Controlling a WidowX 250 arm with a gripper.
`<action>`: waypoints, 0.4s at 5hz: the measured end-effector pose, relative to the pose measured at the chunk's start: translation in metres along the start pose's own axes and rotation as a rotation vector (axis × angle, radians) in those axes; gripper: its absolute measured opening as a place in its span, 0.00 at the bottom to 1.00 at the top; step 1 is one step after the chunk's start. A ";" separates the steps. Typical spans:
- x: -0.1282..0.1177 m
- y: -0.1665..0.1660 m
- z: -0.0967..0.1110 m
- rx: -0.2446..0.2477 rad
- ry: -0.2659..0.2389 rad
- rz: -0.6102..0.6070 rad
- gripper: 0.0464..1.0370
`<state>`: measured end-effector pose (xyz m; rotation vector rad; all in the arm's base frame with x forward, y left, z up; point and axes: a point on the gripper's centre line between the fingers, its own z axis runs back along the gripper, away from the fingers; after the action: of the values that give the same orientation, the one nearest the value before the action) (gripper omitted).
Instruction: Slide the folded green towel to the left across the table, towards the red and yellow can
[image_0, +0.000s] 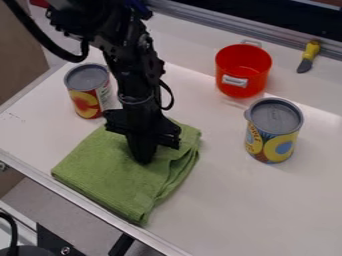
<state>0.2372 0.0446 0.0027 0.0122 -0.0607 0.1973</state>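
Note:
The black gripper (143, 159) hangs down from the top left, its lower end at the upper right part of a folded green cloth (110, 167), where it appears to touch the fabric. Some of the cloth's upper edge is hidden behind the gripper. The cloth lies flat on the white surface, with creased, layered folds along its right side. Left of the arm and behind the cloth stands an upright can (87, 92) with a red and yellow label, its right side close to the arm.
On the right stands a larger yellow can (273, 132) with a grey lid. Behind it are a red pot (242, 70) and a yellow-handled knife (308, 56). A metal rail (280, 39) runs along the back, and the white table's edge (80, 204) crosses the lower left.

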 end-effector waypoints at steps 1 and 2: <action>0.004 -0.003 0.004 -0.008 -0.030 0.027 0.01; 0.003 -0.005 0.017 -0.022 -0.031 0.044 0.01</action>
<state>0.2399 0.0403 0.0197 -0.0081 -0.0945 0.2401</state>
